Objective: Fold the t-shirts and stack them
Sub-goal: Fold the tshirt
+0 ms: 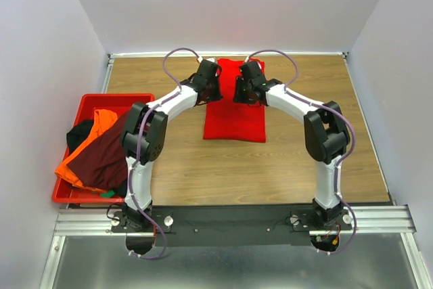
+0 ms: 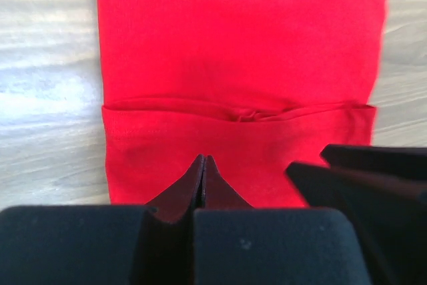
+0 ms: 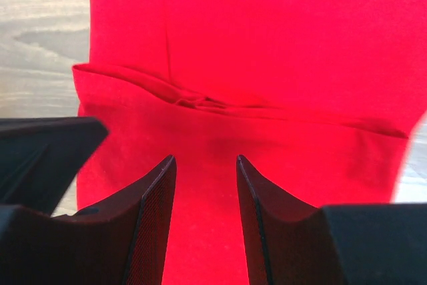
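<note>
- Counter (image 1: pixel 189 167): wood-grain and carries everything.
- Crate (image 1: pixel 118 97): red plastic, at the left. It holds the dark maroon t-shirt (image 1: pixel 105 160), orange t-shirt (image 1: pixel 101 123) and black t-shirt (image 1: pixel 78 133), heaped unfolded.
- Red t-shirt (image 1: pixel 233 123): flat at the counter's centre, with its near part folded up to the middle and puckered mid-hem.
- Left end effector (image 2: pixel 203 161): over the folded-up part, just short of its hem, fingers pressed together. Whether cloth is pinched cannot be told.
- Right end effector (image 3: pixel 205 158): alongside, narrowly parted, holding nothing.
- Handling note: both should likely grip the far edge level and draw it evenly to the near edge.
</note>
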Robot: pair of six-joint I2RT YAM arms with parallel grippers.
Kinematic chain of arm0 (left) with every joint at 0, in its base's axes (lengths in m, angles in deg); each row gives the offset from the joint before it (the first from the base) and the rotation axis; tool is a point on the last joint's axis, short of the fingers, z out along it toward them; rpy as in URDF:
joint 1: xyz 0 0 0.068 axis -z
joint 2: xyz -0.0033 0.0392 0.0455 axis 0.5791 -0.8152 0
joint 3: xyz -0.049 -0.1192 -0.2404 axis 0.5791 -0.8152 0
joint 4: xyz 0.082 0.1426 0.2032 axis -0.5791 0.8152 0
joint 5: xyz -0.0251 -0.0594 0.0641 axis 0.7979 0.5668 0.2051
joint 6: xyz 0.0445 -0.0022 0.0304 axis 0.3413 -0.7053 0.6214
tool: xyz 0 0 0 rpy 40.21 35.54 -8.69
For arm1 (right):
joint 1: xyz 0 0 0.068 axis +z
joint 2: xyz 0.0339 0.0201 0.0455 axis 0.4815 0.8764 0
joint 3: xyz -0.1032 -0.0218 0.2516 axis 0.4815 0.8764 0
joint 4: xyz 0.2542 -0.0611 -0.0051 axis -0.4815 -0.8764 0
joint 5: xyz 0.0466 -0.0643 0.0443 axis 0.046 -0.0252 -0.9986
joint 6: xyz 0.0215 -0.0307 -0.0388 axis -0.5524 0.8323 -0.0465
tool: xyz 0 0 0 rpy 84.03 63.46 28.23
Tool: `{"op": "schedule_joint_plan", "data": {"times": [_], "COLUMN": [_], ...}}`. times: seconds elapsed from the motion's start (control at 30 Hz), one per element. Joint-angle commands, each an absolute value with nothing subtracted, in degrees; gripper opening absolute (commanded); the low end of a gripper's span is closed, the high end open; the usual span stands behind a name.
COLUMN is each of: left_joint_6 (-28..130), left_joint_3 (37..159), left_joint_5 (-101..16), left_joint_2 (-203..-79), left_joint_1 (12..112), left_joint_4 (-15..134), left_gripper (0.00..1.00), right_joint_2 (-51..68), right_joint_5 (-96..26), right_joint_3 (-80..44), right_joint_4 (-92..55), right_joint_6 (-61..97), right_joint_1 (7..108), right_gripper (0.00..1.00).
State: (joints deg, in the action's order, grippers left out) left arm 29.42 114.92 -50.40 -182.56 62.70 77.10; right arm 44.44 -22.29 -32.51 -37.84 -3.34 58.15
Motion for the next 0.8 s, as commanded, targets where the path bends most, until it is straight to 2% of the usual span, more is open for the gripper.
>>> {"op": "schedule_joint_plan", "data": {"times": [0.0, 0.27, 0.77], "left_joint_6": [29.23, 30.11, 29.94], "left_joint_3": [117.88, 125.18, 121.93], "left_joint_5": [-51.37, -54.37, -54.54], "left_joint_2": [-185.49, -193.84, -195.78], "left_joint_1": [62.37, 61.41, 59.47], "left_joint_4": [78.0, 81.78, 81.52], "left_gripper": [0.0, 0.0, 0.0], "right_joint_2": [48.56, 54.54, 50.32], "right_joint_5": [-23.39, -21.81, -20.49], "right_joint_3": [-35.95, -40.27, -35.62], "right_joint_4": [-37.69, -37.78, -37.78], "right_joint_6": [-1.79, -0.12, 0.84], "right_joint_1": [58.49, 58.4, 54.71], "right_gripper": [0.49, 0.49, 0.49]}}
